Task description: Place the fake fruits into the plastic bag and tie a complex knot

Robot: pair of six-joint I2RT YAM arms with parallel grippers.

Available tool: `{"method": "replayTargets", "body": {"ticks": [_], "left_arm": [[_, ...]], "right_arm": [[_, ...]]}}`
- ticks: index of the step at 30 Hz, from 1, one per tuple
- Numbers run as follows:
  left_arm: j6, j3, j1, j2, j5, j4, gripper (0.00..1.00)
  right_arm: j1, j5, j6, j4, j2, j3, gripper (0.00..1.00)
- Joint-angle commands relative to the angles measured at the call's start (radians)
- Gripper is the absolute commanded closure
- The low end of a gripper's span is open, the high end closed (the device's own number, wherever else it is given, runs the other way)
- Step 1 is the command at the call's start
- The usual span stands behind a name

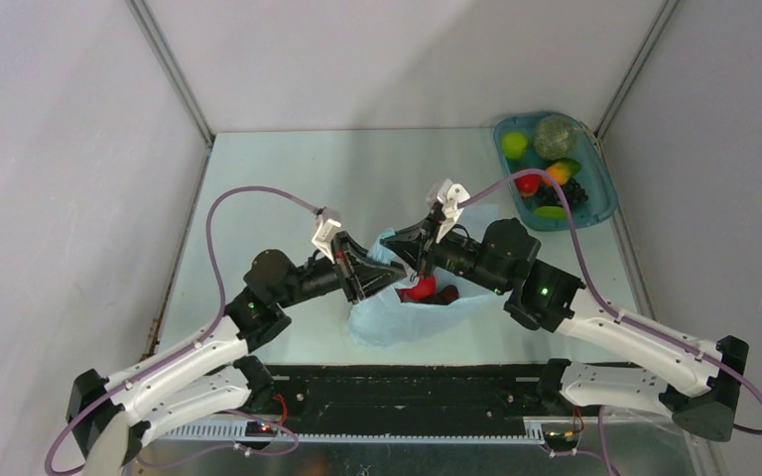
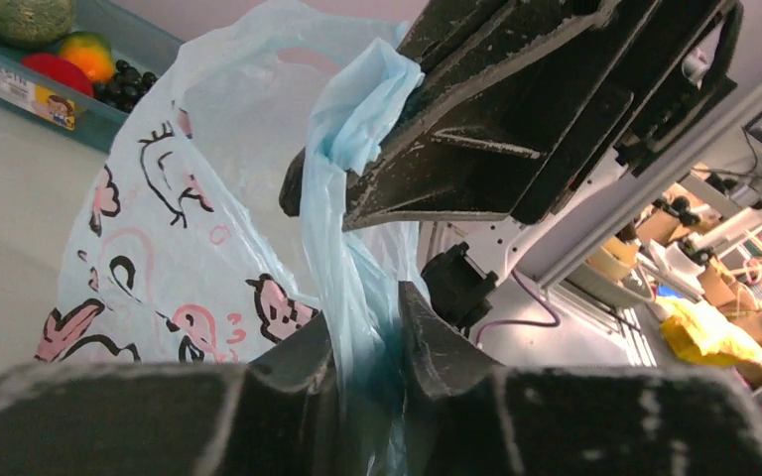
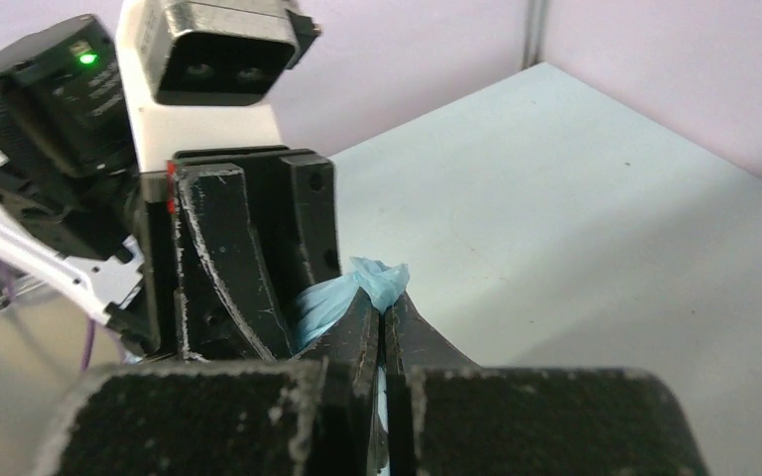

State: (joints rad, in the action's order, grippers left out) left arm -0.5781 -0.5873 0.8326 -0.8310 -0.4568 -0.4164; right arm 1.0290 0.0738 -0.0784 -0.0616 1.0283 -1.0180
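The plastic bag lies mid-desk, between the left arm and the right arm, which meet above it. A red fruit shows inside its opening; a darker piece sits just beside it, too small to tell. The left jaws stand narrow, pinched on a bunched strip of the bag's light-blue film. The strip rises from them to the right jaws, which are closed tight on a crumpled tuft of the same film; the two sets of jaws are near each other, tip towards tip. Behind the strip hangs the bag's wall, printed with pink and black figures. The other fake fruits, lime green, red, orange-yellow and dark grapes, lie in the teal tray at the far right corner, well apart from the bag.
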Motion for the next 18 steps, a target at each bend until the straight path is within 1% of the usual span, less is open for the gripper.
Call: {"method": "replayTargets", "body": {"ticks": [1, 2, 3, 4, 5, 6, 7, 8, 9, 10, 11, 12, 14, 16, 18], "left_arm": [[-0.038, 0.010, 0.009, 0.023, 0.083, -0.030, 0.84], [-0.029, -0.004, 0.009, 0.024, 0.091, 0.017, 0.95], [-0.018, -0.014, 0.007, 0.029, 0.112, 0.051, 0.97], [0.012, -0.040, 0.006, 0.031, 0.117, 0.121, 0.99], [0.028, -0.057, 0.003, 0.035, 0.129, 0.157, 1.00], [0.055, -0.090, -0.001, 0.036, 0.136, 0.232, 1.00], [0.067, -0.106, -0.018, 0.036, 0.136, 0.265, 1.00], [0.085, -0.133, -0.031, 0.035, 0.124, 0.323, 1.00], [0.095, -0.144, -0.063, 0.032, 0.112, 0.366, 1.00], [0.097, -0.166, -0.082, 0.025, 0.086, 0.395, 1.00], [0.097, -0.176, -0.125, 0.019, 0.067, 0.425, 1.00], [0.099, -0.199, -0.145, 0.006, 0.030, 0.444, 1.00], [0.122, -0.239, -0.191, -0.017, -0.009, 0.512, 1.00], [0.157, -0.280, -0.230, -0.040, -0.035, 0.570, 1.00], [0.194, -0.309, -0.255, -0.061, -0.068, 0.608, 1.00]], "right_arm": [[0.003, -0.178, 0.017, -0.057, 0.005, -0.043, 1.00], [0.002, -0.184, 0.021, -0.051, 0.007, -0.049, 1.00], [0.001, -0.182, 0.029, -0.022, 0.009, -0.056, 1.00], [0.000, -0.176, 0.034, -0.002, 0.010, -0.076, 1.00], [-0.004, -0.172, 0.044, 0.038, 0.008, -0.100, 0.92], [-0.006, -0.162, 0.049, 0.068, 0.004, -0.112, 0.87], [-0.015, -0.158, 0.058, 0.123, 0.000, -0.137, 0.73], [-0.021, -0.157, 0.061, 0.172, -0.009, -0.149, 0.55], [-0.038, -0.156, 0.063, 0.196, -0.018, -0.172, 0.46], [-0.050, -0.150, 0.058, 0.248, -0.022, -0.184, 0.31], [-0.075, -0.148, 0.055, 0.274, -0.031, -0.210, 0.25], [-0.106, -0.137, 0.050, 0.336, -0.035, -0.224, 0.18], [-0.142, -0.129, 0.045, 0.429, -0.045, -0.269, 0.11], [-0.178, -0.126, 0.040, 0.510, -0.060, -0.314, 0.06], [-0.205, -0.122, 0.033, 0.601, -0.080, -0.350, 0.05]]}}
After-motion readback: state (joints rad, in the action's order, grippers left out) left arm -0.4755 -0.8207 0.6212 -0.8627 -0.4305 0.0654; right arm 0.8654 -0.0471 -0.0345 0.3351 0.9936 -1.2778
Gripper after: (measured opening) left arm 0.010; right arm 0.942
